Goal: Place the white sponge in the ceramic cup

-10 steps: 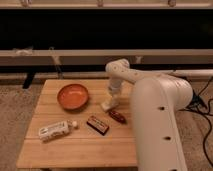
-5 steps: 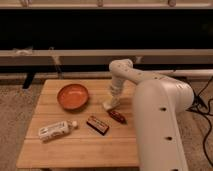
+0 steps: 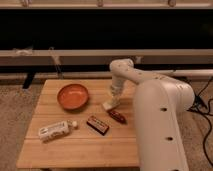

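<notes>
Where the gripper [image 3: 113, 98] hangs, the white sponge [image 3: 107, 105] sits at its tip — grip unclear.

Robot lab: claw [image 3: 114, 96] above wooden table [image 3: 75, 146]

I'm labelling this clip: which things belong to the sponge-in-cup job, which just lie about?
Job: small off-white sponge block; gripper just above it; ceramic cup cannot be seen.
Lying about: wide orange bowl; white labelled bottle; dark brown rectangular bar; small reddish-brown object.
</notes>
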`<action>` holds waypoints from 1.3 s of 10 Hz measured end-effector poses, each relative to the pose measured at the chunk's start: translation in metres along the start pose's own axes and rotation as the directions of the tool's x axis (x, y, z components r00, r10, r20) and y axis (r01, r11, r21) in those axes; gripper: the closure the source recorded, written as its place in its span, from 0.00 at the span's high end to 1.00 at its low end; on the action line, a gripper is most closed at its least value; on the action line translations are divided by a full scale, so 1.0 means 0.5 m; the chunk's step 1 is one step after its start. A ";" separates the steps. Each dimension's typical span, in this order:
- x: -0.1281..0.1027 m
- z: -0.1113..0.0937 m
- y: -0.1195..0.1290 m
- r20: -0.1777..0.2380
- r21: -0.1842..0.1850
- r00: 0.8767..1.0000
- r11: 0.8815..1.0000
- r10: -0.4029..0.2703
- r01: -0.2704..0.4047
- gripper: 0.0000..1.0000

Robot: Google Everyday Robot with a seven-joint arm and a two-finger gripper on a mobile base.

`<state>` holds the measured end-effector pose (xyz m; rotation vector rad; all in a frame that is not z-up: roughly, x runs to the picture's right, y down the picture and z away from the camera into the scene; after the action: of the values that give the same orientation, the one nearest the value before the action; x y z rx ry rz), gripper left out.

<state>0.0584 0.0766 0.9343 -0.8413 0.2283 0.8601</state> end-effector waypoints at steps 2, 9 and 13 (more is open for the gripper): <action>-0.002 0.001 0.002 -0.001 0.000 1.000 1.000 -0.002 0.002 0.00; -0.004 0.001 0.005 -0.001 -0.001 1.000 1.000 -0.005 0.005 0.00; -0.004 0.002 0.005 -0.001 -0.001 1.000 1.000 -0.005 0.005 0.00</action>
<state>0.0551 0.0770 0.9343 -0.8431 0.2270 0.8549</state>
